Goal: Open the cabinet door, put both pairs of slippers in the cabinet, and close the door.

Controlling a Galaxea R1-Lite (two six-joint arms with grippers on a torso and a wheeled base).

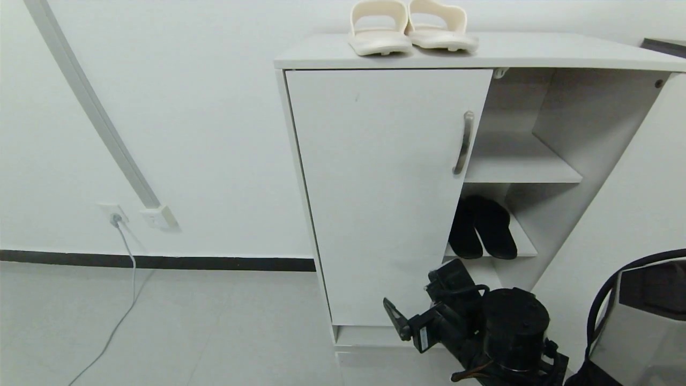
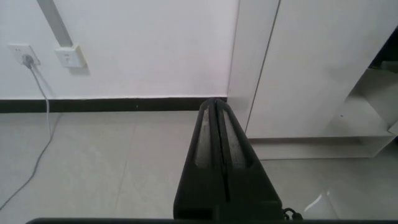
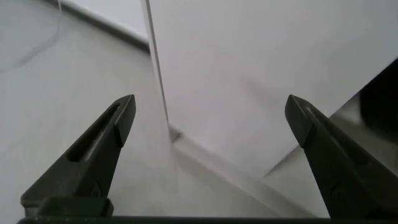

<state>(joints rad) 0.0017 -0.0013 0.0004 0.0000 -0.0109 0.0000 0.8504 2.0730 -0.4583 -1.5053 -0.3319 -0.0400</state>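
Note:
A white cabinet stands against the wall, its left door shut and its right door swung open. A cream pair of slippers rests on the cabinet top. Inside, a black pair of slippers lies on the lower shelf; the shelf above it is bare. My right gripper hangs open and holds nothing, low in front of the shut door's bottom edge. My left gripper is shut on nothing, low over the floor, facing the cabinet from its left side.
A wall outlet with a grey cable trailing over the floor sits left of the cabinet, under a slanted conduit. The tiled floor to the left is open room.

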